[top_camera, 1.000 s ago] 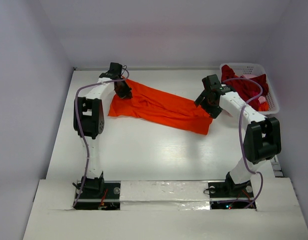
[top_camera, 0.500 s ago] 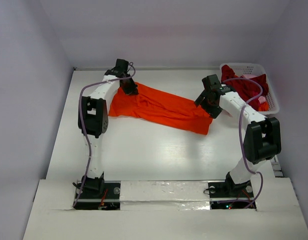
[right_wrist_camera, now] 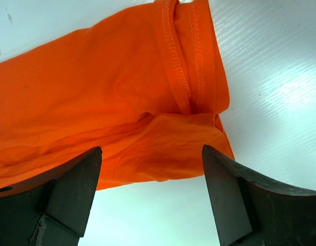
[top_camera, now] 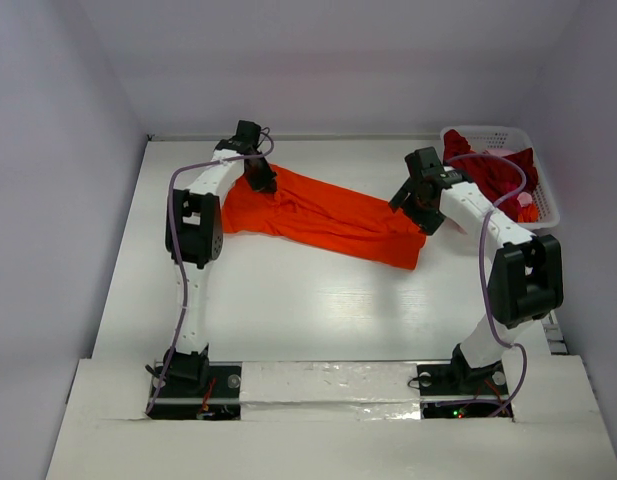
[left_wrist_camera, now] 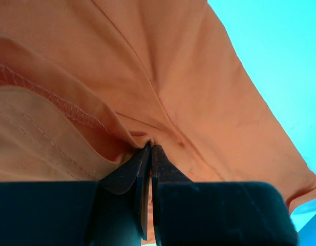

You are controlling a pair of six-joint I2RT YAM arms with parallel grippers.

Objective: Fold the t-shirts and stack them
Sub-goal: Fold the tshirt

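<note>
Although the tabletop [top_camera: 288, 310] is wide, the orange t-shirt [top_camera: 328, 215] covers only a long crumpled strip across its far half, from near the far left corner toward the right edge. It is soft, thin cloth, so it should be light and floppy. The hems and corners look like the best places to hold it. The white basket [top_camera: 544, 192] sits in the far right corner with the dark red t-shirt [top_camera: 488, 170] heaped inside. The left gripper [left_wrist_camera: 149, 154] is pinched tight on a fold of orange cloth. The right gripper [right_wrist_camera: 150, 164] hangs wide apart over the hemmed end, gripping nothing.
</note>
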